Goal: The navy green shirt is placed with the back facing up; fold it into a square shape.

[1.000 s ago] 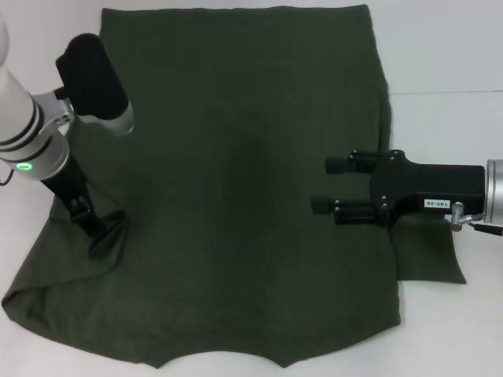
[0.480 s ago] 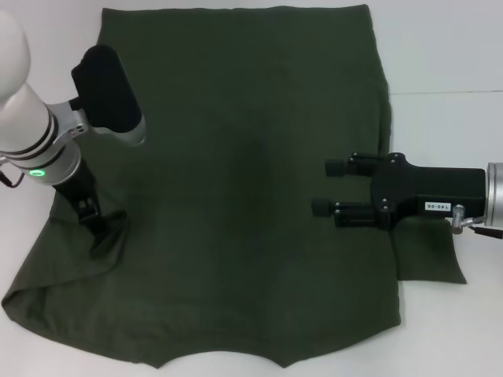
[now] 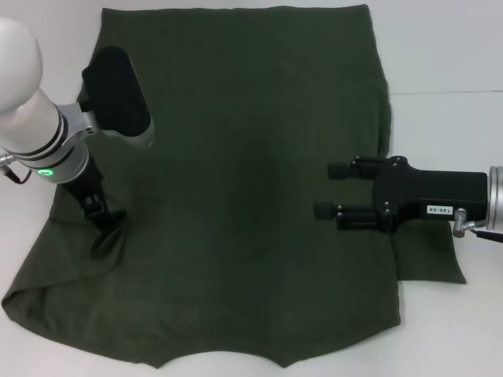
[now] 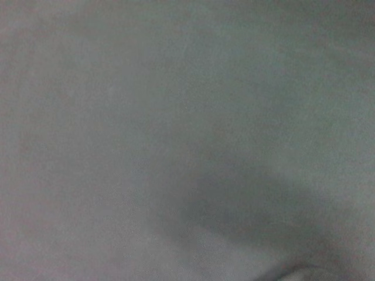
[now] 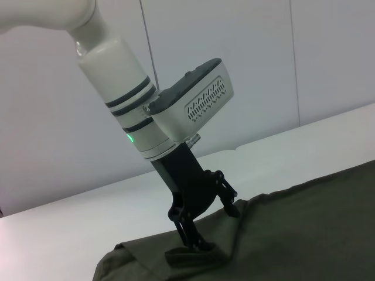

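Left black gripper (image 3: 106, 224), open at a raised fold of the large dark olive-green short-sleeved cloth shirt (image 3: 244, 173), which lies flat on the white table (image 3: 448, 47). Cloth soft, limp; best gripped at hems. Right black gripper (image 3: 330, 188) hovers above the shirt's right side, fingers apart. Bare table borders both sides.
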